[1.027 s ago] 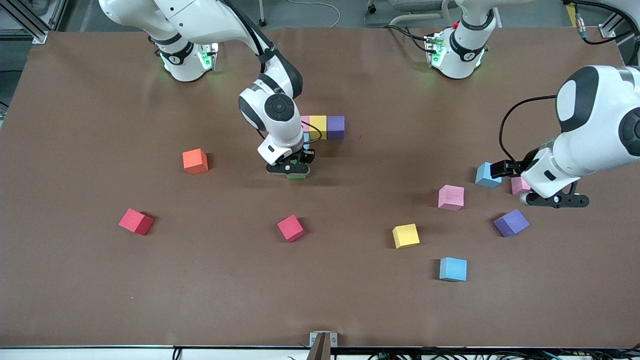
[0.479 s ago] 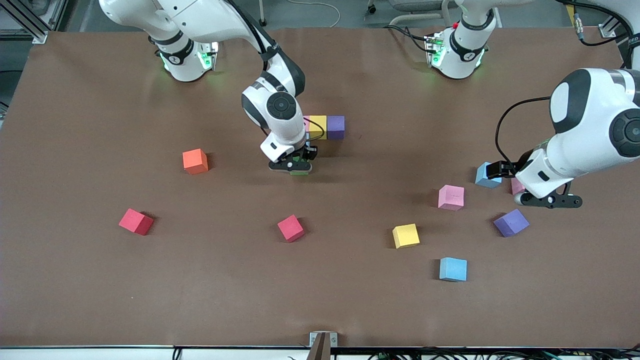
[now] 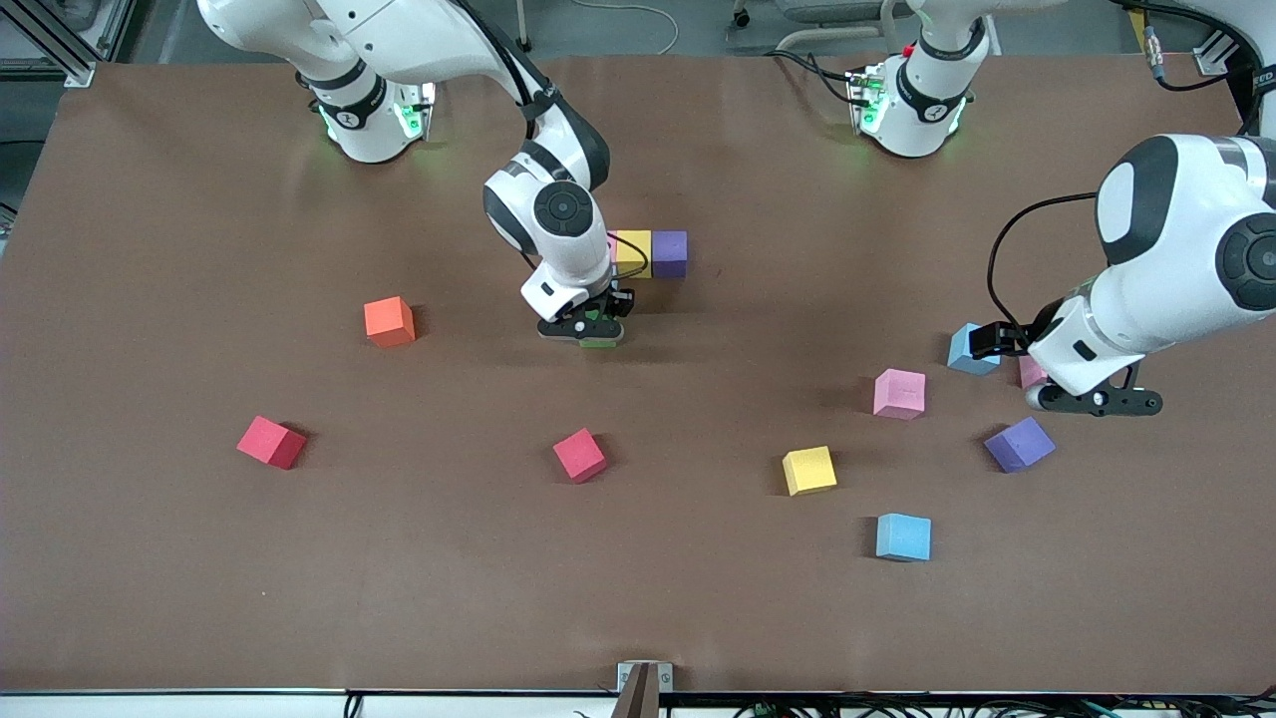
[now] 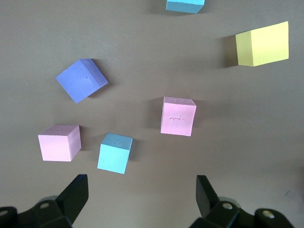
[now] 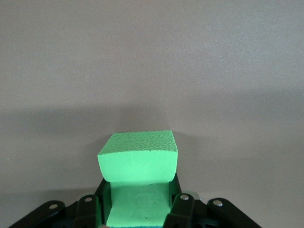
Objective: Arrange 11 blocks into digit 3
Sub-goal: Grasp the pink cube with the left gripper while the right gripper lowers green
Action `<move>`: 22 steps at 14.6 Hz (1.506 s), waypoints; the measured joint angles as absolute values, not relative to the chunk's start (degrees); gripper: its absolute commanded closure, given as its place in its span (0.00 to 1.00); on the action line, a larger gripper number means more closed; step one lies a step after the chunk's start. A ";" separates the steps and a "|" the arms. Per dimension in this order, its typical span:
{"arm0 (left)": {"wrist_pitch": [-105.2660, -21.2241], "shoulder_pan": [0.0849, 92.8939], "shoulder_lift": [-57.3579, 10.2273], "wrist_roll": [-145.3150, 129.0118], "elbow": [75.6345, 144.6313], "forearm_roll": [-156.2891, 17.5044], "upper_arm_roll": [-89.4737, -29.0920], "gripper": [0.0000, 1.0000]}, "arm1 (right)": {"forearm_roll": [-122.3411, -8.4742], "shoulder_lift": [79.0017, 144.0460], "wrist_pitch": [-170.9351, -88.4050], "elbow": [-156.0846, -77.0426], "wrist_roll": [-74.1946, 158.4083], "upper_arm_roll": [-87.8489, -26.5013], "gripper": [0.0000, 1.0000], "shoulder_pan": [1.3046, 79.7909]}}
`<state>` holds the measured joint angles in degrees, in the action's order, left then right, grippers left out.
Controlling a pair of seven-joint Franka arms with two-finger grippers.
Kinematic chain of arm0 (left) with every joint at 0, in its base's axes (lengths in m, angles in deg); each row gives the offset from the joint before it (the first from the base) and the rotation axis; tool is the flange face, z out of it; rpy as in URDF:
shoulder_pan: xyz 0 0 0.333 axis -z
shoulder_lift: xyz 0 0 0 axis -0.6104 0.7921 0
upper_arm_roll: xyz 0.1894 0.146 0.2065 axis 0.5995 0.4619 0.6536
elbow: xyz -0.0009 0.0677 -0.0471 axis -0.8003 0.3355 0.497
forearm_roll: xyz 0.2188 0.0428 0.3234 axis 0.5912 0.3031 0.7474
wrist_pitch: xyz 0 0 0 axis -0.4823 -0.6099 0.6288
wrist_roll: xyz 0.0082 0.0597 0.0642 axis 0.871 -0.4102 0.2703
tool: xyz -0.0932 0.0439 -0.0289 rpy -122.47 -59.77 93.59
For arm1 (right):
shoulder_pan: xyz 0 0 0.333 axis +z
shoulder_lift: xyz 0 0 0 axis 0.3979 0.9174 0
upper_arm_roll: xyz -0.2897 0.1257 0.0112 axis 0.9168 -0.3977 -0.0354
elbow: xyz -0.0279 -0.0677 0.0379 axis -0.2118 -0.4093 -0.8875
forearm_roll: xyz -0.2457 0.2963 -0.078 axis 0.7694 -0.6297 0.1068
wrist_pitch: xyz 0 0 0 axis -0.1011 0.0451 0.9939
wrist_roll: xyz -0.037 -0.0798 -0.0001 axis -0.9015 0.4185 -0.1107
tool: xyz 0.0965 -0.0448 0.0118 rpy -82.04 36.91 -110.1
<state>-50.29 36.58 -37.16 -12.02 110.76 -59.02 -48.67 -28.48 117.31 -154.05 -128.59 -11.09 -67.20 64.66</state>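
Right gripper [image 3: 595, 335] — tight on green block [image 5: 138, 164]

The blocks look like matt foam; the green block [image 5: 137, 161] has a finely pitted top and a smoother cut face. The table [image 3: 199, 558] wears a dull brown, paper-like sheet. Both arms have glossy white plastic shells, and the fingers [image 4: 73, 199] are matt black.

Robotics lab: brown-covered table [image 3: 150, 558] (aluminium framing [image 3: 50, 40], loose cables [image 3: 638, 12]).
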 measured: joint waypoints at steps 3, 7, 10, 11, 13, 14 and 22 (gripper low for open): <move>-50.29 36.59 -37.14 -12.02 110.97 -59.02 -48.68 0.00 | -28.48 117.28 -154.05 -128.65 -11.09 -67.20 1.00 64.68; -52.41 36.59 -37.14 -12.02 112.89 -59.02 -48.68 0.00 | -28.48 117.14 -154.04 -128.85 -11.27 -67.20 1.00 64.72; -54.18 36.59 -37.14 -12.02 114.73 -59.02 -48.76 0.00 | -28.48 117.05 -154.04 -129.00 -11.37 -67.20 1.00 64.74; -55.27 36.59 -37.15 -12.01 115.49 -59.02 -48.82 0.00 | -28.48 117.03 -154.04 -129.04 -11.41 -67.20 1.00 64.74; -58.25 36.60 -37.13 -12.01 117.86 -59.02 -48.92 0.00 | -28.49 116.96 -154.04 -129.13 -11.70 -67.21 1.00 64.75; -59.86 36.60 -37.12 -12.01 119.20 -59.02 -49.01 0.00 | -28.49 116.93 -154.04 -129.18 -11.92 -67.21 1.00 64.76; -65.17 36.74 -35.43 -11.98 123.40 -59.02 -50.59 0.01 | -28.52 116.84 -153.99 -129.32 -12.41 -67.21 1.00 64.78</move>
